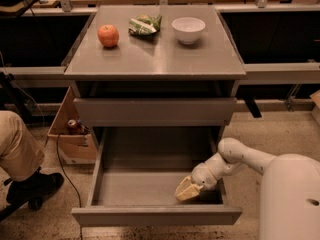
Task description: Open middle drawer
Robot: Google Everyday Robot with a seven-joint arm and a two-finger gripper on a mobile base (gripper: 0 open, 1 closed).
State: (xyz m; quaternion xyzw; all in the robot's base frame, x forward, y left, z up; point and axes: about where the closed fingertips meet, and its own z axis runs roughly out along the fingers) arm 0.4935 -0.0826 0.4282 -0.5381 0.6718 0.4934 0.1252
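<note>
The middle drawer (150,186) is pulled far out of the grey cabinet, showing its bare grey inside; its flat front (155,215) is nearest the camera. The uppermost drawer's front (155,111) sits above it, pushed in. The lowest drawer is hidden beneath. My gripper (186,191), with tan fingers, is down inside the middle drawer at its front right corner, just behind the front panel. The fingers look shut, with nothing between them. My white arm (235,156) reaches in over the drawer's right wall.
On the cabinet top (155,59) lie a red apple (108,35), a green snack bag (143,25) and a white bowl (188,29). A person's leg and black shoe (30,184) are at the left. A cardboard box (70,134) stands left of the cabinet.
</note>
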